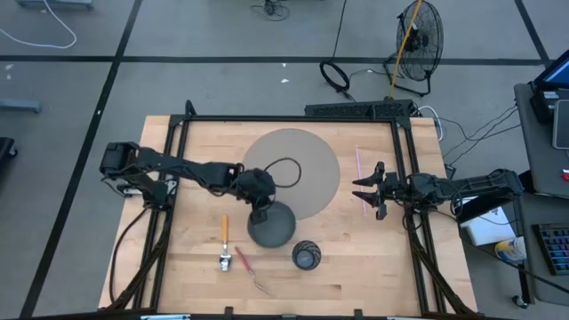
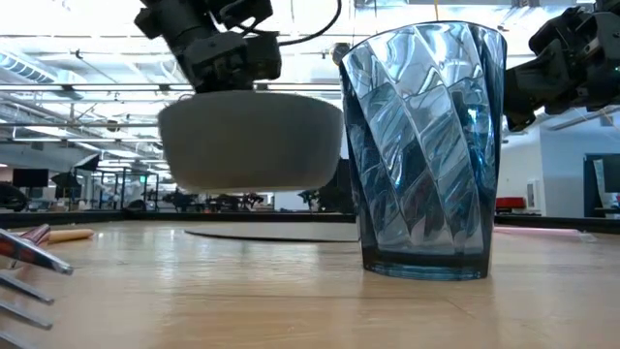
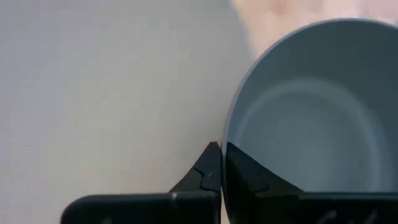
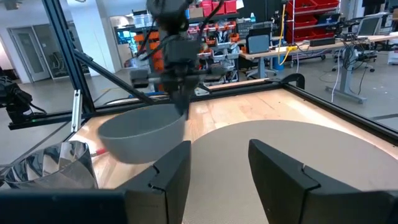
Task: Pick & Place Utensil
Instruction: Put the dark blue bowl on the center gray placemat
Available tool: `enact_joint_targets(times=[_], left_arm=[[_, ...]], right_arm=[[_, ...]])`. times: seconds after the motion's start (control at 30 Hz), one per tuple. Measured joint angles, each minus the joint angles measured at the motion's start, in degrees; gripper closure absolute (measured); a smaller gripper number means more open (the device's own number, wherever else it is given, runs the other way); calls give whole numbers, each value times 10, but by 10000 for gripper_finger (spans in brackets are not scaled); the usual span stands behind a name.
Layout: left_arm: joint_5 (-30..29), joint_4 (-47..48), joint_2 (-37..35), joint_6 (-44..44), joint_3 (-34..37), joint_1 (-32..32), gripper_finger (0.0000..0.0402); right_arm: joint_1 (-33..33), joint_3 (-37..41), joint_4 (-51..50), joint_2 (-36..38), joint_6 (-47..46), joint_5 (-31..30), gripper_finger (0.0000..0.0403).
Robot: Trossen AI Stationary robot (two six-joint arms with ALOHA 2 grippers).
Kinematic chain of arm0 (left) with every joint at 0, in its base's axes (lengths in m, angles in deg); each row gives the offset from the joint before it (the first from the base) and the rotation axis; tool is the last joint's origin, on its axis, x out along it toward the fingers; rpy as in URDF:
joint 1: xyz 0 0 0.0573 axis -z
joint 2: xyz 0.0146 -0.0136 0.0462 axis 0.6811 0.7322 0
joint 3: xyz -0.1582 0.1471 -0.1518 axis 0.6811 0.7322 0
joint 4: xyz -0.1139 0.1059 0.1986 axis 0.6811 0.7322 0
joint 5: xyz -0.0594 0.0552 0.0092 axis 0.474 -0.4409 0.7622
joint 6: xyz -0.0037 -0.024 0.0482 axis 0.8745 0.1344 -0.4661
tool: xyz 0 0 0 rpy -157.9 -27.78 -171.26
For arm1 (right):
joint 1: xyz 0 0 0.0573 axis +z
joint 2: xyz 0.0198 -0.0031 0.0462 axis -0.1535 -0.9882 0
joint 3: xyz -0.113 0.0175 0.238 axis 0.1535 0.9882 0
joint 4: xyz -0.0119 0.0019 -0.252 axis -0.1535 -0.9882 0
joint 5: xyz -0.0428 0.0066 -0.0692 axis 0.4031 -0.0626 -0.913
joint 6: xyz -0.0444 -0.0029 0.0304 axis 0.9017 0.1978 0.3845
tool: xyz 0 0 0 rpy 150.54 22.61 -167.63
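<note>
A grey bowl hangs lifted clear of the table in the low view, over the near edge of a round grey mat. My left gripper is shut on its rim. A blue ribbed glass stands upright on the wood near the bowl. An orange-handled utensil and a red-handled fork lie flat left of the glass. My right gripper hovers open at the mat's right edge, touching nothing. My left gripper pinches the bowl's rim, one finger inside the bowl and one outside. The fingers come from above, pointing down. The bowl hangs upright and level below them, its base clear of the table.
A thin pink stick lies on the wood right of the mat. A black frame borders the table's far and side edges. Bare wood shows along the near edge. Fork tines lie at the low view's left.
</note>
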Motion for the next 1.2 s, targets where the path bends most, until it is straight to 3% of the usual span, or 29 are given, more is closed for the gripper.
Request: enact_joint_targets(times=[0.27,0.7,0.93,1.2], left_arm=[[-13,43,0,-72,-39,-83,398],[68,4,3,-115,-40,-239,397],[107,-52,41,-110,-40,-267,397],[112,-64,105,-103,-40,-287,394]], right_arm=[[0,0,-5,-3,-2,0,248],[0,0,-8,-11,-3,0,248],[0,0,-8,-11,0,0,248],[0,0,-9,-11,-6,0,248]])
